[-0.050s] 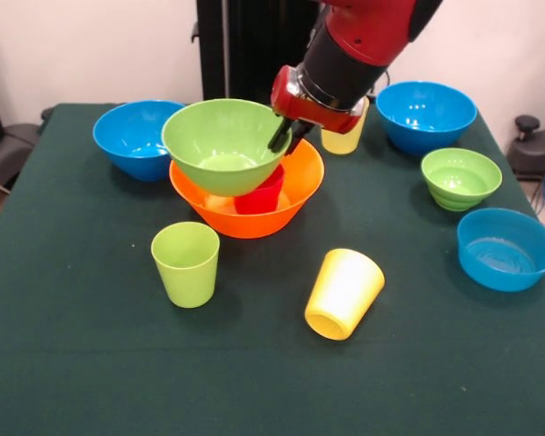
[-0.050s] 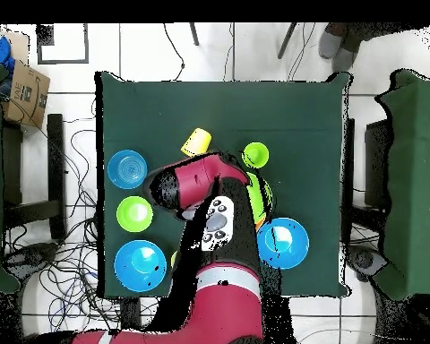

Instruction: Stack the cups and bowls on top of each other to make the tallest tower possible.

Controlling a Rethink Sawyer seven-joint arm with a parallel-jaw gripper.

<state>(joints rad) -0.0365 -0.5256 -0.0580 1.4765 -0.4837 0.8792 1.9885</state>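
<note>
Front view: gripper (image 1: 286,136) pinches the right rim of the large lime green bowl (image 1: 222,145), held tilted over the orange bowl (image 1: 295,186) at tabletop (image 1: 73,345) center. Red cup (image 1: 262,195) sits inside the orange bowl. Lime green cup (image 1: 186,263) upright at 7 o'clock, bright yellow cup (image 1: 343,292) on its side at 5 o'clock.

Overhead view: arm (image 2: 220,224) covers the stack; yellow cup (image 2: 195,141) at 12 o'clock, blue bowl (image 2: 283,243) at 4 o'clock.
</note>
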